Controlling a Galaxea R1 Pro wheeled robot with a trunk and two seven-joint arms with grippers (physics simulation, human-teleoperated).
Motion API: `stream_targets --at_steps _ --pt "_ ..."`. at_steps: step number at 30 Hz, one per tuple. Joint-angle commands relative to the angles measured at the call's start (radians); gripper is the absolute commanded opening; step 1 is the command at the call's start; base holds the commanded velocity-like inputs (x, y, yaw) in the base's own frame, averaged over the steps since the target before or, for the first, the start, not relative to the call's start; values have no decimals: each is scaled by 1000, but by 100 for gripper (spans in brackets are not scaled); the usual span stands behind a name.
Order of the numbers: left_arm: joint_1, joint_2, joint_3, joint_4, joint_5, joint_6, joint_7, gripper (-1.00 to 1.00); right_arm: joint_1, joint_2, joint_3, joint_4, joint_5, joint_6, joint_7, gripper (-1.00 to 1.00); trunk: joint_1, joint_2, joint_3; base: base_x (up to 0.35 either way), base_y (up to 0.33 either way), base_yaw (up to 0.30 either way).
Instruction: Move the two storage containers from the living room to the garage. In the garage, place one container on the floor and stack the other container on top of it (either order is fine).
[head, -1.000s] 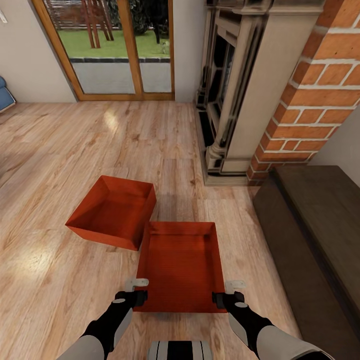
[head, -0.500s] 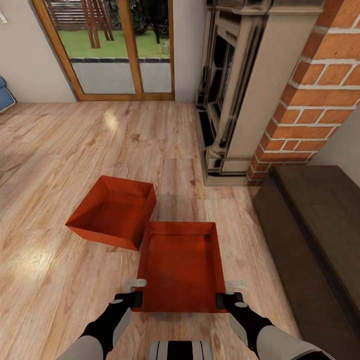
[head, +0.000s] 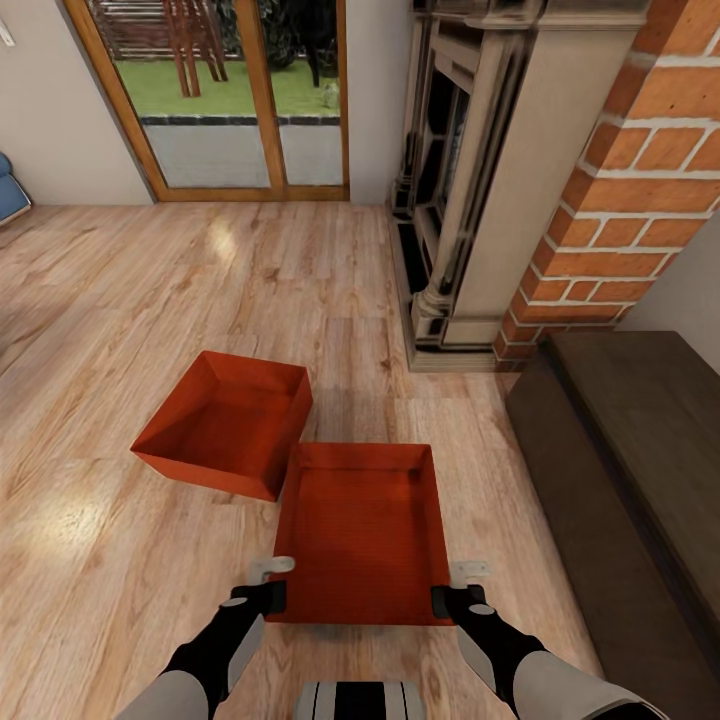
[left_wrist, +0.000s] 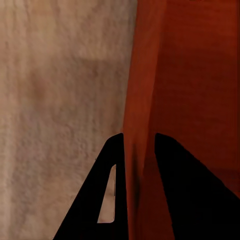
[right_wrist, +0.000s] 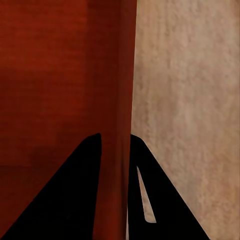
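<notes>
Red-orange near bin (head: 362, 530) is clamped at its side walls by left gripper (head: 272, 582) and right gripper (head: 455, 588).

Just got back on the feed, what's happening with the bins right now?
Both arms are on the near storage container, on the wood-plank floor in the living room. The left gripper straddles its left side wall and the right gripper its right wall, one finger inside and one outside each. The second container sits untouched just beyond, corner almost meeting the first. The fireplace stands ahead to the right.
</notes>
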Motion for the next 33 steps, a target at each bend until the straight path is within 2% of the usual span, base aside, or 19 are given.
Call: stream_targets --at_steps 1,6,33 --pt "0 4 10 -3 -19 7 6 -100 -1 -1 1 2 -8 -5 -11 -100 0 0 -1 0 0 0" --pt "0 4 12 -3 -19 7 6 -100 -1 -1 1 2 -8 -6 -11 -100 0 0 -1 0 0 0" --pt "0 4 12 -2 -19 8 6 -100 -1 0 1 2 -8 -11 -10 -100 -104 189 84 0 0 0"
